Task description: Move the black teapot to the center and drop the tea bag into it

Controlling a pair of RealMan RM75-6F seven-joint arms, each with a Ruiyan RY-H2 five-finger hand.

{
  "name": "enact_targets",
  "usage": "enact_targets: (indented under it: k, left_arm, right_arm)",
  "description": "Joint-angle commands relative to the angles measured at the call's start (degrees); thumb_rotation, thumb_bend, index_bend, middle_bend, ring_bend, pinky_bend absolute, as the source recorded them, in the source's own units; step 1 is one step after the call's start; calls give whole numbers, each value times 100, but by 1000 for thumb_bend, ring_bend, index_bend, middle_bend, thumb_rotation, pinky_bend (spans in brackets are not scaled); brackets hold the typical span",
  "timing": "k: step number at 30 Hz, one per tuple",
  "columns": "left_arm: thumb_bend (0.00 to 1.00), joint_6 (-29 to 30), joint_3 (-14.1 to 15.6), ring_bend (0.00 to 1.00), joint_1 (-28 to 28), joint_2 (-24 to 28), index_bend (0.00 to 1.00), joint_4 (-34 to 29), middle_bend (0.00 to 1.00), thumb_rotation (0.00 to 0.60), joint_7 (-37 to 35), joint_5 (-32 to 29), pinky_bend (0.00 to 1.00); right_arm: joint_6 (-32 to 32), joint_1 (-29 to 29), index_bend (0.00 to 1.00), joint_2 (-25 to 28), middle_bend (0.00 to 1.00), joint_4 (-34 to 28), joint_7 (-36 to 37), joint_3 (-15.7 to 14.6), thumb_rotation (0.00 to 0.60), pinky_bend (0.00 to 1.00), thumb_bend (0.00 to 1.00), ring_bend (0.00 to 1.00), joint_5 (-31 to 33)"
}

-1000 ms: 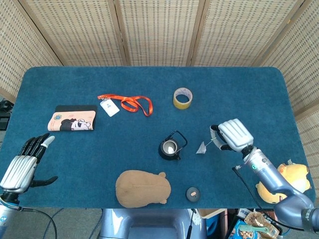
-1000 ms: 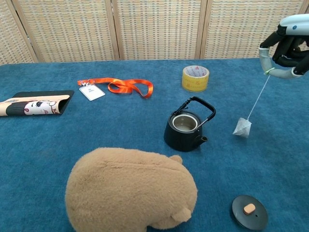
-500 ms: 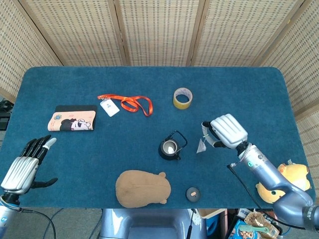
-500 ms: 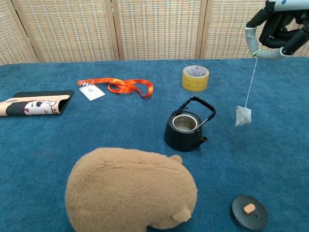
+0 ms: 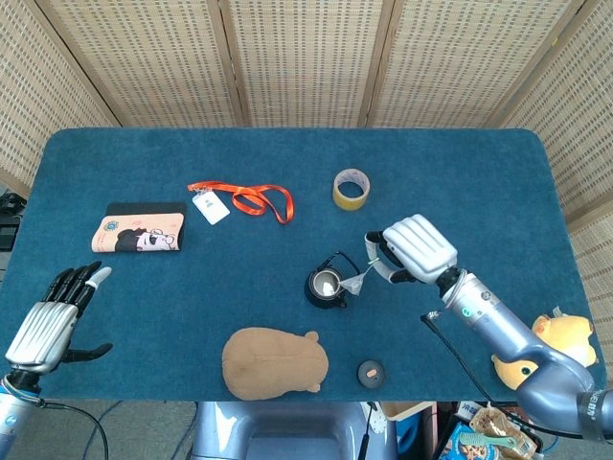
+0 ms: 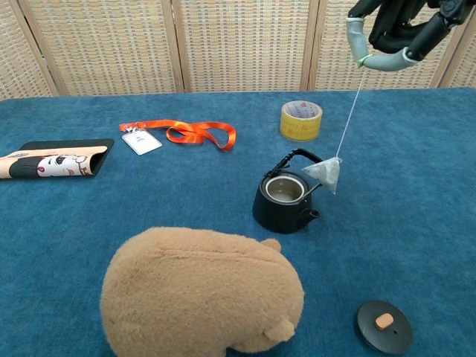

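I have the tea bag (image 6: 325, 174) dangling on its string (image 6: 348, 115) from my right hand (image 5: 413, 249), which pinches the string's top end between thumb and a finger; in the chest view that hand (image 6: 393, 33) sits high at 1 o'clock from the pot. The black teapot (image 5: 326, 286) stands lidless near the middle of the blue table (image 5: 460, 172), its wire handle (image 6: 305, 162) tilted back toward 1 o'clock. The bag hangs just beside the pot's mouth, by the handle; I cannot tell whether it touches the wire.

I judge the bag to be almost weightless and soft, so it will swing with any jerk of my arm and could snag on the handle. The string is the only sensible hold. The pot looks like heavy cast iron, stiff and stable, so a brush from the bag should not shift it.

Compared with a second ago, my right hand has travelled toward 9 o'clock and risen, carrying the bag from well clear of the pot to its rim. The pot itself has not moved. My left hand (image 5: 50, 321) idles at the table's near-left corner, fingers spread and holding nothing, barely shifted. The lid (image 6: 382, 326) lies at 5 o'clock from the pot, the plush toy (image 6: 201, 290) at 7 o'clock.
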Motion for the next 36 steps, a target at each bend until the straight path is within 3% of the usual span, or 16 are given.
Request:
enact_targets:
  k: [1, 15, 36]
  left_arm:
    - [102, 3, 3, 0, 6, -7, 0, 24, 0, 600, -22, -12, 0]
    - [102, -29, 63, 0, 52, -62, 0, 188, 0, 600, -148, -82, 0]
    - [102, -89, 109, 0, 89, -166, 0, 430, 0, 600, -341, -156, 0]
  right_arm:
    - [-64, 73, 636, -8, 927, -53, 70, 42, 600, 767, 603, 939, 21]
    - [-320, 495, 642, -231, 928, -14, 51, 159, 600, 767, 603, 939, 220]
    - [-615, 818, 643, -723, 927, 396, -251, -74, 600, 767, 604, 939, 660]
